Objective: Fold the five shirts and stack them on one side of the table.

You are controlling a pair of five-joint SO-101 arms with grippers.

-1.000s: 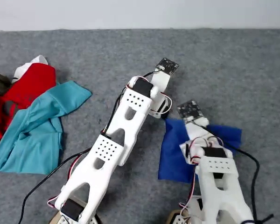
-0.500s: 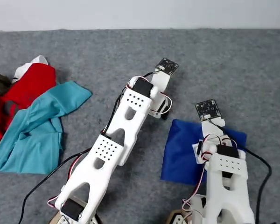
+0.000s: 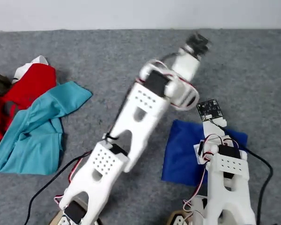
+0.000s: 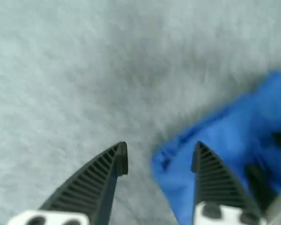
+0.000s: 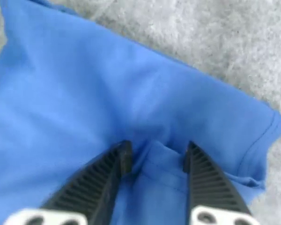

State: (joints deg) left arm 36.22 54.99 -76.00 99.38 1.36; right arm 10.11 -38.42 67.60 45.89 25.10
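Broadly, the grey carpeted table (image 3: 253,61) carries everything. The left arm (image 3: 140,112) crosses it on a slant, its wrist above the bare carpet just past the far edge of the blue shirt (image 3: 180,150). A teal shirt (image 3: 33,136) and a red shirt (image 3: 28,86) lie crumpled and overlapping, well apart from the blue shirt on its left. The blue shirt lies flat as a rough rectangle, long axis side to side as far as I can judge, with part of it hidden under the right arm (image 3: 227,168), which stands directly over it. The right gripper (image 5: 157,157) has its fingers apart, tips down on the middle of the blue shirt (image 5: 84,93), with a small pucker of cloth between them. The left gripper (image 4: 160,157) also has its fingers apart, hanging above a corner of the blue shirt (image 4: 234,122). That corner lies between the tips, closer to one finger, with bare carpet under the other. Judgement: the left gripper is nearer the free corner, so a pinch there calls for a straight drop, while the right gripper pins the middle.
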